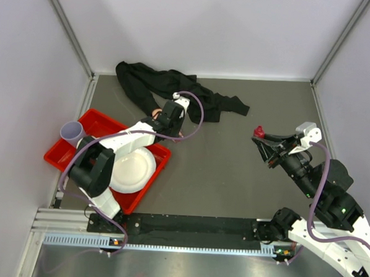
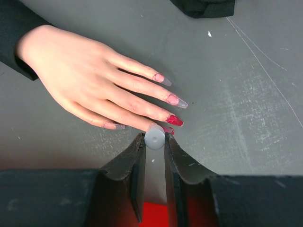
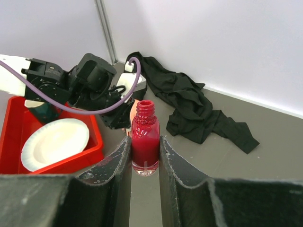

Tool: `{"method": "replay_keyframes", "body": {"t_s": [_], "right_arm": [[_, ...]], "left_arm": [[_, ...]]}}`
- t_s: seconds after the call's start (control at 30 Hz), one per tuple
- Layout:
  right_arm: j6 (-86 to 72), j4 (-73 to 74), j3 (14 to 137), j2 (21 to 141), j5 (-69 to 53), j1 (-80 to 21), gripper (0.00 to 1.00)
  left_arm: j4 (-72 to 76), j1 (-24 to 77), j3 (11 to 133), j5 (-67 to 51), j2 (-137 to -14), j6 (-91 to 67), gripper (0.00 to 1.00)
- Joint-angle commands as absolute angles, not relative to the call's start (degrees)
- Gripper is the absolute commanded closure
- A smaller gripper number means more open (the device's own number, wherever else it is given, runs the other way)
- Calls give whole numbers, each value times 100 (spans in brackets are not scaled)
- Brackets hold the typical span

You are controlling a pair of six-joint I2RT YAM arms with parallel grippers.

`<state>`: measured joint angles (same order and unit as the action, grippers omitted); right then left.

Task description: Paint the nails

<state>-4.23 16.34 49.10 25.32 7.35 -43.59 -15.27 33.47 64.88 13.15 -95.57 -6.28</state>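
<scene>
A pale mannequin hand (image 2: 80, 75) in a black sleeve lies flat on the grey table, fingers pointing right. One nail (image 2: 174, 120) is fully red; the two nails (image 2: 173, 99) above it are pale with red smears. My left gripper (image 2: 154, 140) is shut on a grey-white brush cap (image 2: 155, 135) seen end-on, right over the tip of the nearest long finger, whose nail shows red beside the cap. The brush is hidden under the cap. My right gripper (image 3: 144, 144) is shut on an open red polish bottle (image 3: 145, 135), held upright off to the right (image 1: 258, 131).
A red tray (image 1: 99, 118) with a white plate (image 1: 132, 168) sits at the left, a purple cup (image 1: 72, 131) at its corner. Black cloth (image 1: 199, 99) is bunched at the back behind the hand. Walls close in left, back and right.
</scene>
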Motion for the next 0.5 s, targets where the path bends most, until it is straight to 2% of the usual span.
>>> {"method": "replay_keyframes", "body": {"t_s": [0.0,0.47], "right_arm": [[-457,1503,4948,2575,659,-4324,100],[-457,1494,4948,2575,650,-4324,100]], "left_arm": [[-1459,3375,6653,1459,-9615,-580,100],[-1424,3366,6697,1485,-9721,-536,100]]}}
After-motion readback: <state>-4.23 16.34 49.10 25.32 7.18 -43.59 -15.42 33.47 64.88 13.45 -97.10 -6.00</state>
